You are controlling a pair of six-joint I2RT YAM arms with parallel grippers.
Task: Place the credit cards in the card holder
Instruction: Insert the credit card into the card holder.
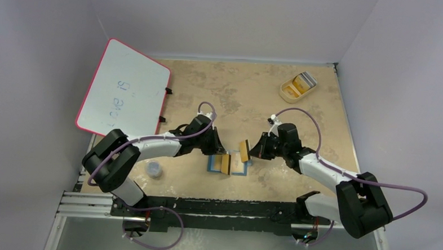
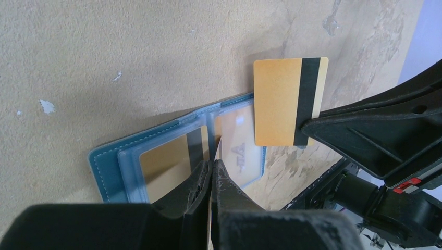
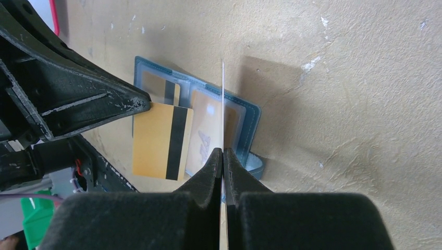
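The blue card holder (image 1: 237,169) lies open on the table between the arms, with one orange card in a clear pocket (image 2: 167,161). My left gripper (image 1: 220,154) is shut on an orange credit card (image 1: 225,163) held on edge just above the holder; the left wrist view shows that card edge-on between the fingers (image 2: 213,167). My right gripper (image 1: 255,149) is shut on a second orange card with a dark stripe (image 1: 243,149), held just above the holder's right half. That card is edge-on in the right wrist view (image 3: 222,104) and flat-on in the left wrist view (image 2: 286,101).
A beige oval tray (image 1: 289,94) with more cards stands at the back right. A pink-rimmed whiteboard (image 1: 125,92) leans at the back left. A small round clear cap (image 1: 154,169) sits near the left arm. The table's front edge is close below the holder.
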